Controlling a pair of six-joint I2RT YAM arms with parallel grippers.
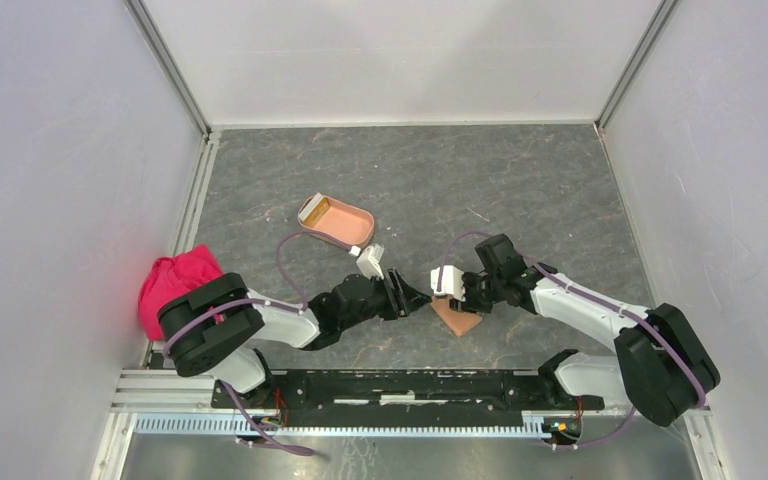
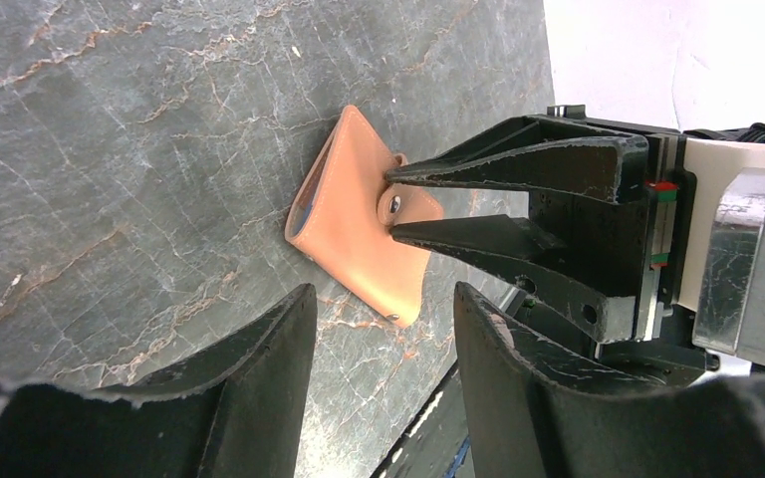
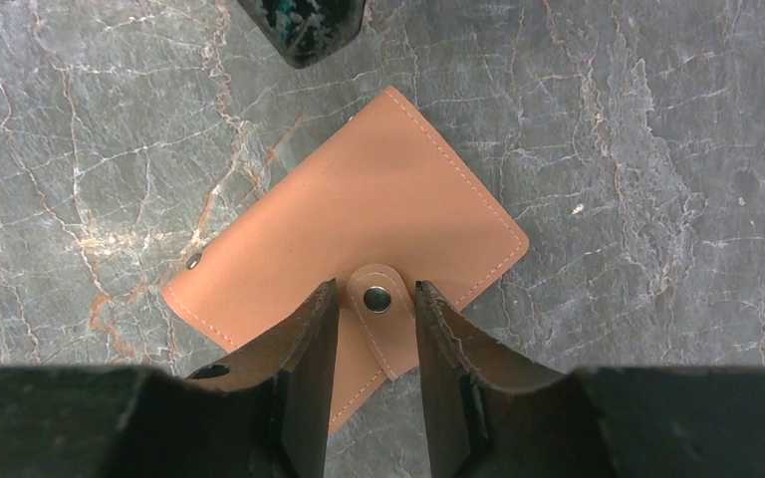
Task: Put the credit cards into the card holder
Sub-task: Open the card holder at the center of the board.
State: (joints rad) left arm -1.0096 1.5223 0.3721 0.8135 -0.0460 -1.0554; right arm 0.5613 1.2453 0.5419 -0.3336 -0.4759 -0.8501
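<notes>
The salmon-pink tray lies left of the table's middle, with something pale and thin standing at its left end (image 1: 311,210). A brown leather wallet (image 1: 457,319) lies closed and flat near the front. My right gripper (image 3: 376,287) points down on it, jaws narrowly open on either side of the snap tab (image 3: 379,309), which lies flat. It also shows in the left wrist view (image 2: 392,202). My left gripper (image 2: 383,294) is open and empty, just left of the wallet (image 2: 349,214). A bluish edge (image 2: 302,207) peeks from the wallet's side; no loose cards show.
A crumpled pink-red cloth (image 1: 175,280) lies at the left edge by the left arm's base. White walls enclose the table on three sides. The black rail (image 1: 410,385) of the arm bases runs along the front edge.
</notes>
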